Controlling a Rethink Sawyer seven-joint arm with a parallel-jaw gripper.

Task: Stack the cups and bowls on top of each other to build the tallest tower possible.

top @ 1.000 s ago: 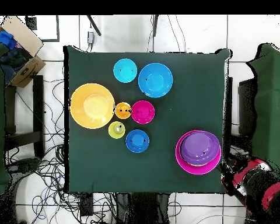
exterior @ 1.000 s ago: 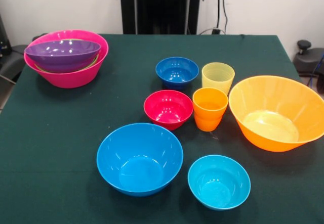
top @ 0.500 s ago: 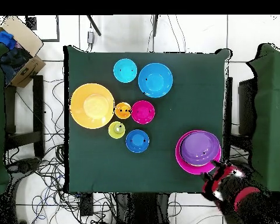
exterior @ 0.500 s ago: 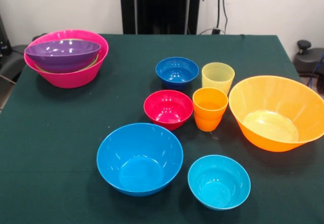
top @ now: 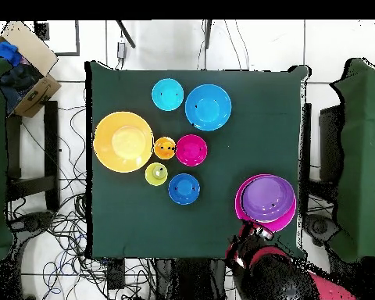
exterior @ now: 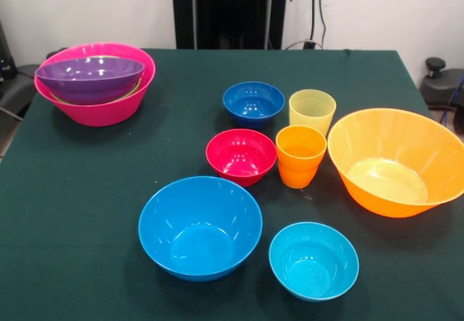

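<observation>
Claw at table edge beside pink bowl, empty, open or closed unclear. Purple bowl sits tilted inside; adding sky-blue bowl could slide off.

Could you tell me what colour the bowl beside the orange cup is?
Red bowl, clearest in front view.

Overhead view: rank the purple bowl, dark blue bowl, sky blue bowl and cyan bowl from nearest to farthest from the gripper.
1. Purple bowl, nested in the pink bowl, just above the gripper.
2. Dark blue bowl, up-left, mid-table.
3. Sky blue bowl, toward the top edge.
4. Cyan bowl, top, left of the sky blue.
</observation>
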